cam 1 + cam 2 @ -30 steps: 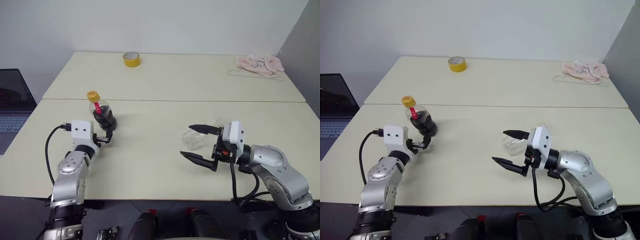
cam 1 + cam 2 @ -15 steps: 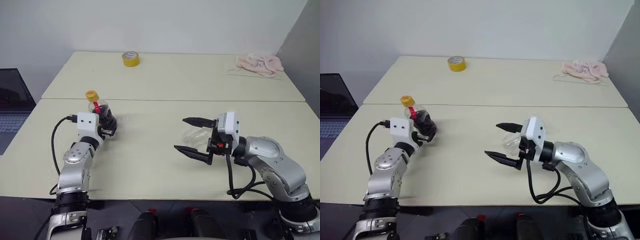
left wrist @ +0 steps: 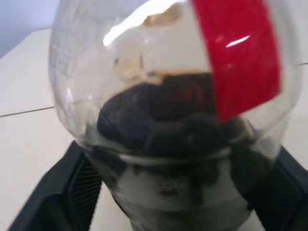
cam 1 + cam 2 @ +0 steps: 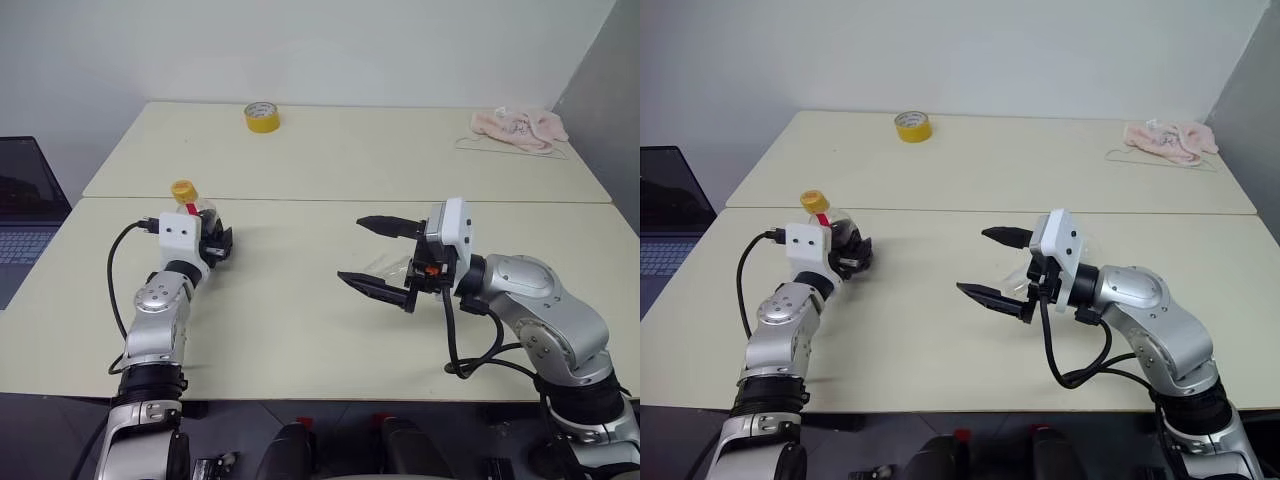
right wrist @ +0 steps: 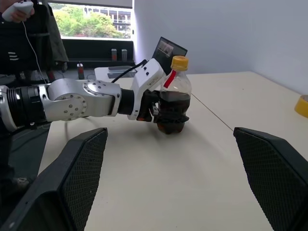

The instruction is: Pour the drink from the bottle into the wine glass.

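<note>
The bottle [image 4: 186,196] stands on the left of the table, with a yellow cap, a red label strip and dark drink [image 3: 163,108] in its lower part. My left gripper [image 4: 217,246] points forward, closing around the bottle's lower body; in the right wrist view its fingers [image 5: 153,109] surround the bottle [image 5: 173,98]. My right gripper [image 4: 352,250] hovers over the table's middle, pointing left, jaws wide open with nothing between them. The clear wine glass [image 4: 388,266] shows just behind its fingers, largely hidden; whether it stands upright I cannot tell.
A yellow tape roll [image 4: 262,117] lies at the table's far edge and a pink cloth [image 4: 518,128] at the far right. An open laptop [image 4: 25,215] sits off the left side. A person holding a controller [image 5: 17,9] stands off the table's left side.
My left gripper slid forward around the bottle and its fingers began to close. My right gripper rose and shifted left, staying open.
</note>
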You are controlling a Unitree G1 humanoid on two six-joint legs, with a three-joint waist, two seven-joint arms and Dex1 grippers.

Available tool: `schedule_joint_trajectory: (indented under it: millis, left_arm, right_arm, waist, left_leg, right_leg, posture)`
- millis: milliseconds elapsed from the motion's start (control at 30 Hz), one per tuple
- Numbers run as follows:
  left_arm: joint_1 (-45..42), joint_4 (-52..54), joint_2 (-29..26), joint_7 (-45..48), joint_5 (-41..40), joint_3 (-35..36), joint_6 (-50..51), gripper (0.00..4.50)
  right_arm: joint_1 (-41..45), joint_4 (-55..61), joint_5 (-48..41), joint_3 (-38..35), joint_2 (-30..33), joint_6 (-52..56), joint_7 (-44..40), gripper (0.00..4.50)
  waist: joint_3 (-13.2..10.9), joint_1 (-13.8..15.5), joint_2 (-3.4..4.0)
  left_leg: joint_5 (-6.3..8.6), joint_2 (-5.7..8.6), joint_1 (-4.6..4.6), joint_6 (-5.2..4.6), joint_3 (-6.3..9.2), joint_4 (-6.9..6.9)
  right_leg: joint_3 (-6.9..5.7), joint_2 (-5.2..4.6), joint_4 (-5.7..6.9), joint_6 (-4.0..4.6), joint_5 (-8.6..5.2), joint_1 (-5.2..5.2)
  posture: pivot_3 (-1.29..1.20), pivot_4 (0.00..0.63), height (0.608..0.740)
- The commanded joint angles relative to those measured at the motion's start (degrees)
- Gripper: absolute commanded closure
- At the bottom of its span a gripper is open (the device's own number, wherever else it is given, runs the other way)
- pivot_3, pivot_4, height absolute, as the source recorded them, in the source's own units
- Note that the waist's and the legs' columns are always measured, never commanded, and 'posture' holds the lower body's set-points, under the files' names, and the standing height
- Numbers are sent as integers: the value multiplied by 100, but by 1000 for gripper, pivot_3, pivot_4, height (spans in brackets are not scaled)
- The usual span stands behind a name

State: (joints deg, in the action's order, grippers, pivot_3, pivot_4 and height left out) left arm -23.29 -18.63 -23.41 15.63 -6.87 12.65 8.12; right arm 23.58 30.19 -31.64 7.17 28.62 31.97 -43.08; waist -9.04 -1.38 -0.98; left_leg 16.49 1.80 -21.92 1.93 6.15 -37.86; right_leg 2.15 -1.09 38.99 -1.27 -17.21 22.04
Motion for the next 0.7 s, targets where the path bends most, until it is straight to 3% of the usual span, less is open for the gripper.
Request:
schedule_joint_trajectory:
  millis: [33,167,367,700]
  left_arm:
    - [-128,-71,-31,72,12,-57,-149,1827]
    - [-136,-30,-5,149,-41,-85,-214,2536]
    - [-40,430,54,291,-155,-137,20,2581]
    - [618,2999,535,-54,85,-1026,1561,2632]
  right_arm:
    - [89,240,-73,-75,-36,0,89,0]
    - [60,256,-64,-108,-40,-16,168,0]
    - [60,239,-51,-146,-97,-1,351,0]
    - [417,181,-200,-236,-543,847,1350,0]
  waist:
    - [0,-1,0]
    - [0,-4,0]
    - [0,-6,0]
    - [-1,-11,-1]
  left_leg:
    - [0,0,1,0,0,0]
    - [0,0,1,0,1,1]
    - [0,0,0,0,0,0]
    - [-2,1,-13,3,0,-1]
  right_leg:
    - [0,0,1,0,0,0]
    - [-1,0,2,0,0,0]
    - [0,0,2,0,0,0]
    - [4,-2,2,0,1,10]
  posture:
    - [0,150,740]
    - [0,150,740]
    - [0,150,740]
    - [0,150,740]
